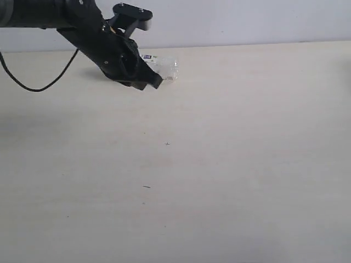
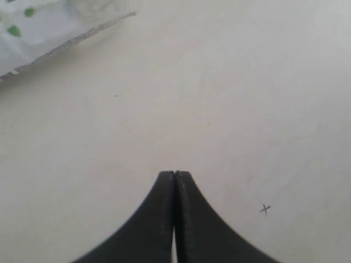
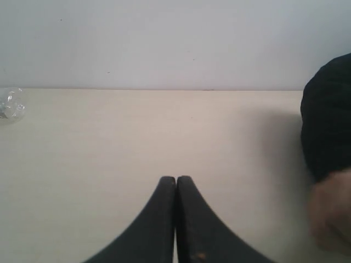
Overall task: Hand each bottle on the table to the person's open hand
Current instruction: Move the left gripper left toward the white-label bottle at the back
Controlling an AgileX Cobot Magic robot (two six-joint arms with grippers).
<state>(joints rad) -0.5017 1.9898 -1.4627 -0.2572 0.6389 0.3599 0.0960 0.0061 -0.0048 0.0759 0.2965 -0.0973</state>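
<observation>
- Left hand [image 2: 174, 175]: fingers pressed together, pinching nothing, over the worktop [image 1: 230, 164].
- Bottle [image 1: 166, 67]: green-white label, lying on the worktop just beside the left hand.
- Right hand [image 3: 175, 178]: pressed together, empty; the person's hand [image 3: 330, 211], blurred, is near it.

Pale wood-grain table [image 1: 230, 164], smooth and matt, with a faint laminate look and a few dark specks across the middle of the frame. At upper centre a bottle [image 1: 167, 67] of clear, glossy plastic catches the light. Its label [image 2: 33, 27], upper left in the left wrist view, looks like thin shiny film, white with green spots. The left gripper [image 1: 158, 83] and right gripper [image 3: 176, 178] are matt black plastic, their edges slightly rough. A black, rubbery-looking cable [image 1: 33, 87] loops at far left. Behind, a flat matt wall [image 3: 164, 38]. At right edge, a black ribbed knit sleeve [image 3: 329, 115] above a blurred bare hand [image 3: 332, 211].
</observation>
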